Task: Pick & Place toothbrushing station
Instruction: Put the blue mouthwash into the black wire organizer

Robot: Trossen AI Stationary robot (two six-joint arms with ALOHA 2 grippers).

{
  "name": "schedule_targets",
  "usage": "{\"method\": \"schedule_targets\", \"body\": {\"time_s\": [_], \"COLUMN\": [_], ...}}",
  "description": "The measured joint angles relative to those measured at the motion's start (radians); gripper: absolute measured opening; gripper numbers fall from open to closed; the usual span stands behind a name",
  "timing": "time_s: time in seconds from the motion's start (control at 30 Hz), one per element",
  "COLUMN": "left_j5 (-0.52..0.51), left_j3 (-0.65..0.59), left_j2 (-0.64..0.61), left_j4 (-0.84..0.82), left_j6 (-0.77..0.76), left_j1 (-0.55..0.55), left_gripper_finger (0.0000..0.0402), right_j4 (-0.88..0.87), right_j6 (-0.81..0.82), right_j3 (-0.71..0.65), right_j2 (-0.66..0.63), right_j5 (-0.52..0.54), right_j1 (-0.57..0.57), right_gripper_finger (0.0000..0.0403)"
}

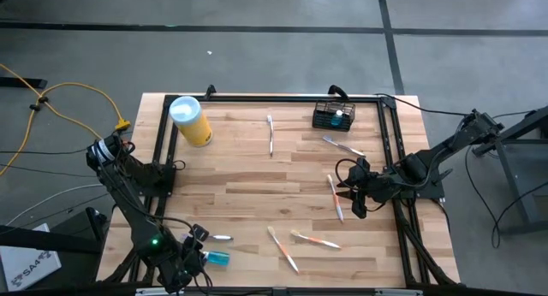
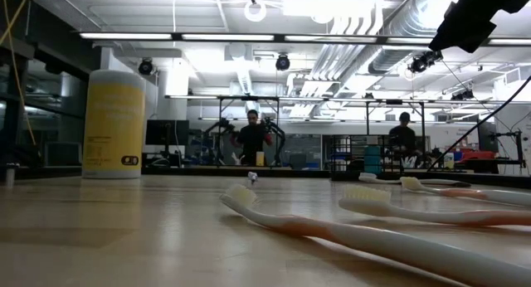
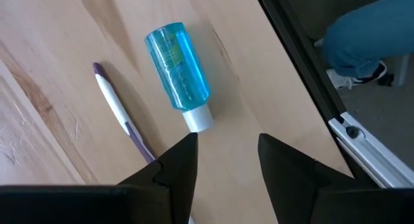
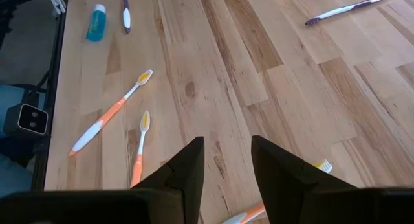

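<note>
Both arms are dark and jointed, trailing black cables, the left arm showing a small green light.

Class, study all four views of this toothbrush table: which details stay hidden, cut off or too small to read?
- Black mesh basket, high view: too small to tell its contents; absent from the other views.
- Orange toothbrush, right wrist view: mostly hidden behind the right tool.
- Yellow canister, low view: label print too small to read.
- Blue bottle, left wrist view: label unreadable.

Bright ceiling lights glare in low view; near toothbrushes blurred. Overhead view evenly lit, soft shadows on table.
</note>
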Motion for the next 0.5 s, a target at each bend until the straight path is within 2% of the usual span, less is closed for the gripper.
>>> {"method": "schedule_targets", "body": {"time_s": [0.37,0.5], "left_j5": [-0.003,-0.049], "left_j3": [0.0,0.0], "left_j2": [0.044,0.045], "left_j4": [0.024,0.044], "left_j6": [-0.142,-0.174], "left_j1": [0.0,0.003], "left_gripper_finger": [0.0157,0.0157], "right_j4": [0.003,0.003], "right_j6": [0.0,0.0], "right_j3": [0.0,0.0], "right_j2": [0.0,0.0], "right_j5": [0.0,0.0], "right_j1": [0.0,0.0], "right_gripper_finger": [0.012,0.012]}}
